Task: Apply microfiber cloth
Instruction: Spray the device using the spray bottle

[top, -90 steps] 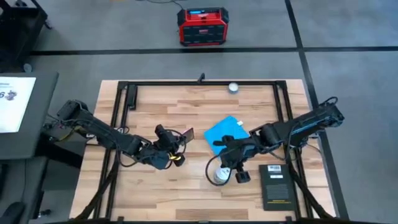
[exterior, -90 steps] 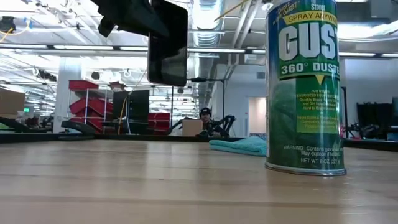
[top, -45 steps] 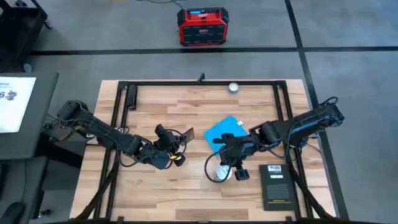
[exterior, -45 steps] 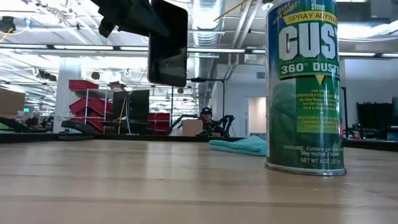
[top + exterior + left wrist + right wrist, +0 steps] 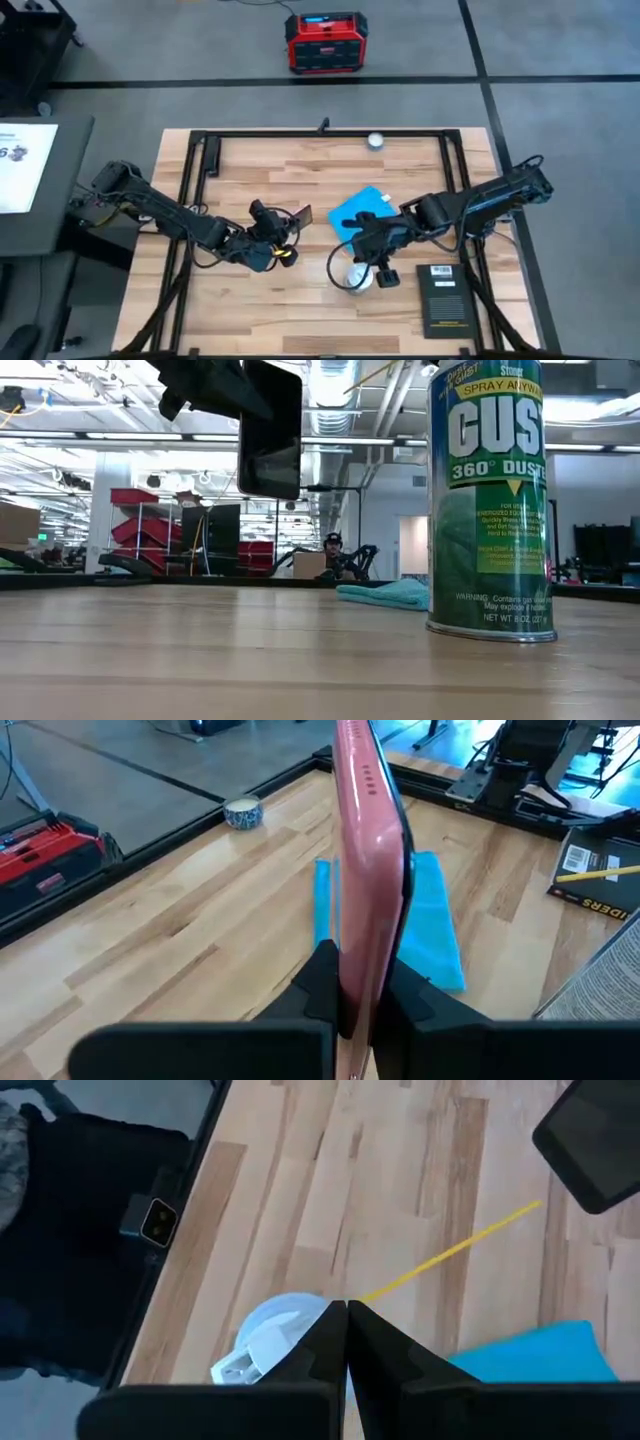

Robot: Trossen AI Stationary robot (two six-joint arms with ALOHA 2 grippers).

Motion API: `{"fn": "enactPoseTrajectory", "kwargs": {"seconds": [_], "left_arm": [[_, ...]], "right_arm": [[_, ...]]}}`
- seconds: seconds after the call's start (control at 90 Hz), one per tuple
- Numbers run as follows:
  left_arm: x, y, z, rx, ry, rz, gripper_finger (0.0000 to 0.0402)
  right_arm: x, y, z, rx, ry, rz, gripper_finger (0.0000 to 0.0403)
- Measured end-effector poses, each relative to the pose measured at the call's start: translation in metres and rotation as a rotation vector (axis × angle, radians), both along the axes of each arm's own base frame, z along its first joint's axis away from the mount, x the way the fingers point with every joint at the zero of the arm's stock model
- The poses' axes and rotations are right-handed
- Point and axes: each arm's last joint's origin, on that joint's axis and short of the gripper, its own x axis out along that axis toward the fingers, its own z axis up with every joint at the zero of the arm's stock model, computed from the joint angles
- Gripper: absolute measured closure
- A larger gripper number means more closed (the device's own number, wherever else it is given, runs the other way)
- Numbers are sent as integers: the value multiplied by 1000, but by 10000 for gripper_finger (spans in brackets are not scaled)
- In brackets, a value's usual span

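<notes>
Mid-table, between two arms: phone raised on edge, cloth lying flat.

Item 1, flat bright blue rectangular microfiber cloth [image 5: 362, 213], unheld on the wooden table [image 5: 260, 170], near the right gripper [image 5: 380, 268], whose fingers [image 5: 330, 1340] are pressed together above the green aerosol duster can [image 5: 490, 500]. Item 2, pink-backed black-screened phone [image 5: 370, 870], pinched on edge by the left gripper [image 5: 360, 995] just beside the cloth, presumably held up so its screen can be wiped.

I see the cloth [image 5: 361, 212] lying mid-surface [image 5: 300, 300], the can [image 5: 357, 279] nearer the front edge and the booklet [image 5: 441, 299] right of the can. My left claw [image 5: 287, 229] holds the phone [image 5: 300, 216] upright, left of the cloth; my right claw [image 5: 366, 245] sits between cloth and can.
</notes>
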Motion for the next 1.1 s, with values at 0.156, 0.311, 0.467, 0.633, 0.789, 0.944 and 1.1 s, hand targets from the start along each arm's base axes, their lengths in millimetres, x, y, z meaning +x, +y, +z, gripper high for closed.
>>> {"fn": "enactPoseTrajectory", "kwargs": {"seconds": [0.156,0.311,0.467,0.633,0.789,0.944,1.1], "left_arm": [[0,0,0,-2,1,-1,398],[0,0,0,-2,1,-2,398],[0,0,0,-2,1,-2,398],[-2,-3,-1,-22,-4,1,398],[-6,-8,-3,-44,-4,0,398],[-6,-8,-3,-40,-9,5,398],[-5,-5,-2,-36,-12,16,398]], "right_arm": [[6,2,-7,3,23,7,403],[7,2,-8,6,26,8,403],[6,3,-8,7,33,5,403],[6,3,-9,6,38,4,403],[6,4,-10,4,39,5,403],[6,4,-10,1,39,4,403],[6,4,-10,-2,39,7,403]]}}
